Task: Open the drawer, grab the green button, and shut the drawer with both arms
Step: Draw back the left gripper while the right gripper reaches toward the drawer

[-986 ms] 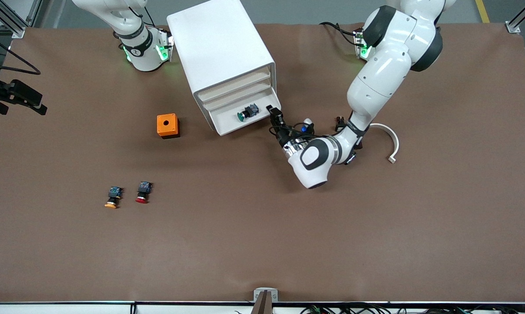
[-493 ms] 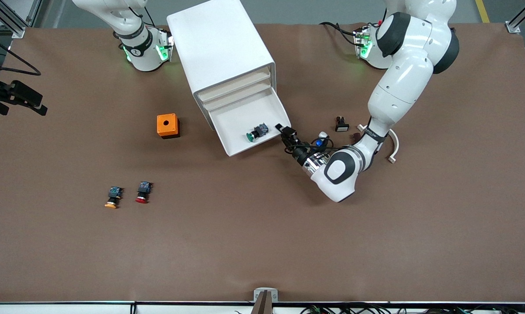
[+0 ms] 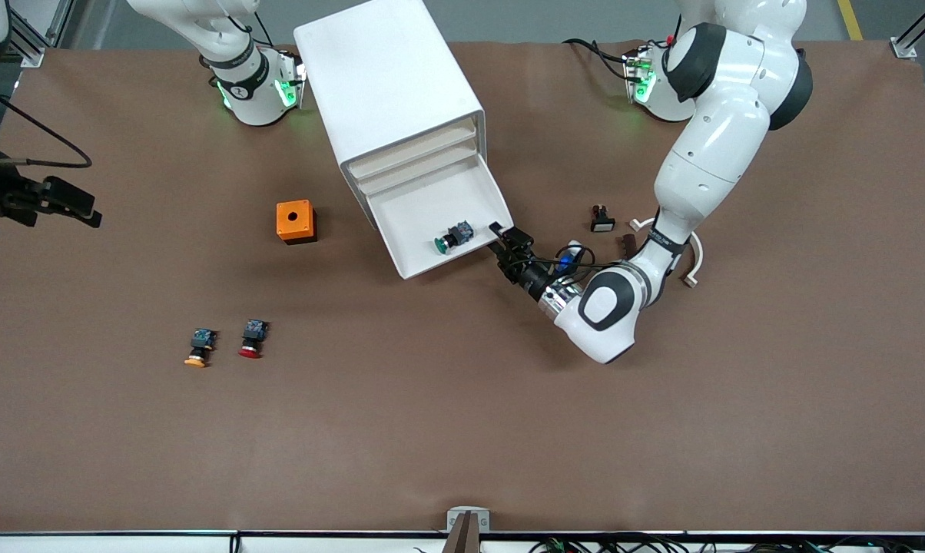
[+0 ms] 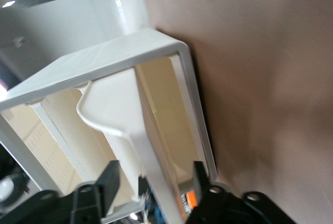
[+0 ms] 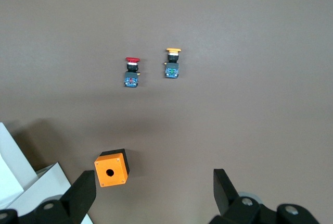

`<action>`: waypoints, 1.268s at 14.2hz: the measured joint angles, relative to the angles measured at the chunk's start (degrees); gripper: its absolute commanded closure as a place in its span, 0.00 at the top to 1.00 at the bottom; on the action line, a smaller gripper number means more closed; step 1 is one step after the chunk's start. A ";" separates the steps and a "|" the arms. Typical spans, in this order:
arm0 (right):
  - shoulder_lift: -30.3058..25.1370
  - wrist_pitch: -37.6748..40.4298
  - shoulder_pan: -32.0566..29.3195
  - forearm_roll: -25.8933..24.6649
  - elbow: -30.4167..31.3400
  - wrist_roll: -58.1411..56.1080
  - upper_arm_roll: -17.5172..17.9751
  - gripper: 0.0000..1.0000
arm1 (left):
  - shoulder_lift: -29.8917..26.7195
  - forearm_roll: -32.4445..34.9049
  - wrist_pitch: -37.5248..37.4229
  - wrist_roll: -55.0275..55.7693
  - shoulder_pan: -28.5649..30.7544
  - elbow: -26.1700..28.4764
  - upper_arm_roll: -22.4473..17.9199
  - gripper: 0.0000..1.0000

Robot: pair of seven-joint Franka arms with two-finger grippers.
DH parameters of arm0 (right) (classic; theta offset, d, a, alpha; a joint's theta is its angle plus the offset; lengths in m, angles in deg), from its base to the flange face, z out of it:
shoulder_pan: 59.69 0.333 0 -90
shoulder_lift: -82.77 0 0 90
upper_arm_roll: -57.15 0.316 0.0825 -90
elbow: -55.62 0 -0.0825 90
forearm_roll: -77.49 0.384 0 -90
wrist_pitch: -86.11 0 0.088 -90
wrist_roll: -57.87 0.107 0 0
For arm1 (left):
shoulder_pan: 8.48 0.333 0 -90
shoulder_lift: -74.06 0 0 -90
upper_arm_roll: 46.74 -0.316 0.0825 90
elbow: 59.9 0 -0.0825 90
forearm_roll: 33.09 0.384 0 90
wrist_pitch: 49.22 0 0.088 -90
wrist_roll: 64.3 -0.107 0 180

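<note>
The drawer (image 3: 441,223) is a shallow white tray. It is the lowest one of the white cabinet (image 3: 389,92) and it stands pulled out, toward the front camera. In the left wrist view its curved side wall (image 4: 112,112) is seen from close, with the cream inside walls beside it. The button (image 3: 453,236) lies on its side inside the open drawer, near the drawer's front edge. It has a round green cap, a black body and a blue rear part.
</note>
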 measured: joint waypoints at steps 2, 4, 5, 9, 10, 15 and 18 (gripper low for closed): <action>0.67 0.00 0.00 -0.02 -0.27 0.00 -0.01 1.00 | -0.26 1.10 -0.10 -8.90 0.44 -3.40 -0.23 0.99; 1.60 0.00 -0.05 -0.06 -0.40 0.00 -0.15 1.00 | -0.98 1.79 -0.14 -17.27 0.55 -6.22 -0.56 0.99; 2.26 -0.03 -0.10 -0.06 -0.60 0.00 -0.25 1.00 | -1.57 1.96 -0.15 -21.62 0.53 -7.02 -1.07 0.99; 5.24 -0.23 -0.14 -0.07 -0.92 0.00 -0.45 1.00 | -5.68 5.99 0.21 -40.52 0.28 -8.22 -3.67 0.99; 5.61 -0.21 -0.11 -0.07 -1.06 0.03 -0.44 1.00 | -6.91 8.17 1.07 -44.34 0.26 -8.28 -3.77 0.99; 5.75 1.45 2.41 0.31 -1.51 12.69 0.02 1.00 | -9.75 17.88 10.27 -56.20 -0.27 -8.27 -3.83 0.99; 5.75 2.17 6.01 3.27 -1.51 24.05 0.26 1.00 | -9.83 22.11 14.88 -60.89 -0.37 -8.23 -3.98 0.99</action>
